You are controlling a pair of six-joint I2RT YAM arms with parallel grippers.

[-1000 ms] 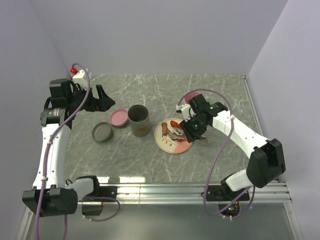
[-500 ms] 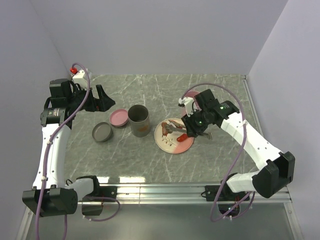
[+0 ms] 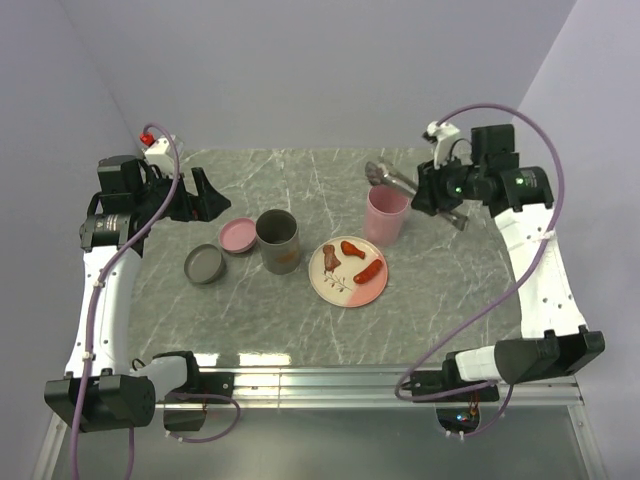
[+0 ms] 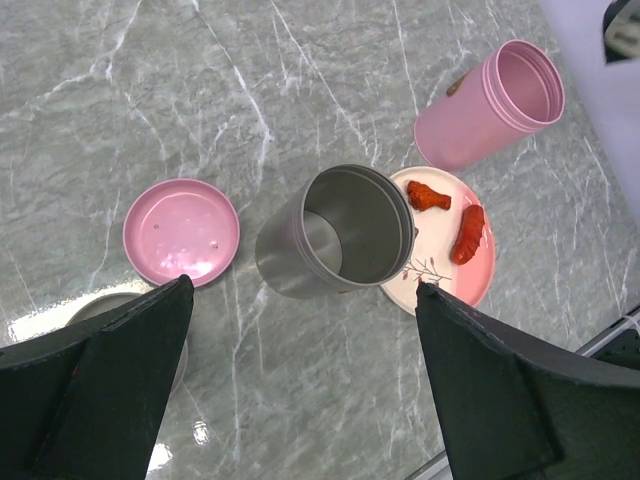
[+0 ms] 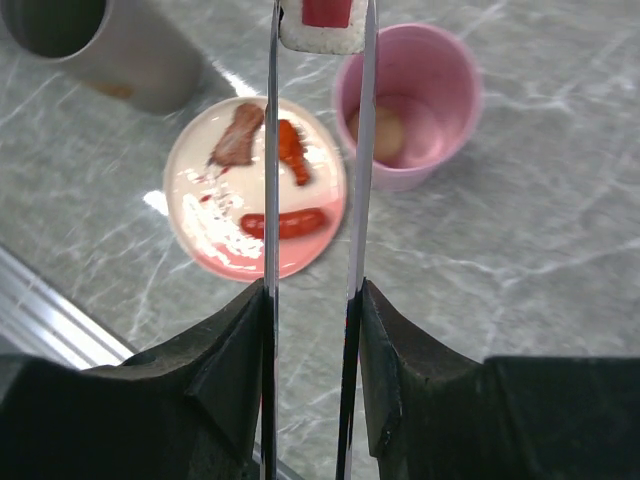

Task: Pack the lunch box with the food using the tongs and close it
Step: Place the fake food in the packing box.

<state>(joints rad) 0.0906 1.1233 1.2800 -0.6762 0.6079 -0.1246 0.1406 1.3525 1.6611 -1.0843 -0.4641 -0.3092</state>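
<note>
Top external view: plate (image 3: 348, 272) sat mid-counter (image 3: 300, 320). Right fingers (image 5: 220, 370) were clenched on the tongs (image 5: 272, 150). The tong tips pinched a white-sided block with a red centre (image 5: 322, 25). Block hung clear of the counter, past the plate's far right edge, close by the pink cup (image 3: 386, 215). Could not tell whether it was squarely over the cup's mouth. Cup stood upright just beyond the plate, with a beige bun (image 5: 385, 128) inside.

On the plate: one red sausage (image 5: 283, 223) toward its right side. A second red piece (image 5: 292, 150) and a brown piece (image 5: 238, 135) lay side by side toward its far side.

Steel cup (image 3: 278, 240) stood upright and uncovered, just left of the plate. Pink lid (image 3: 238, 236) and grey lid (image 3: 204, 265) lay farther left. Left fingers (image 4: 110, 370) were spread wide, grasping nothing, raised well left of the plate.
</note>
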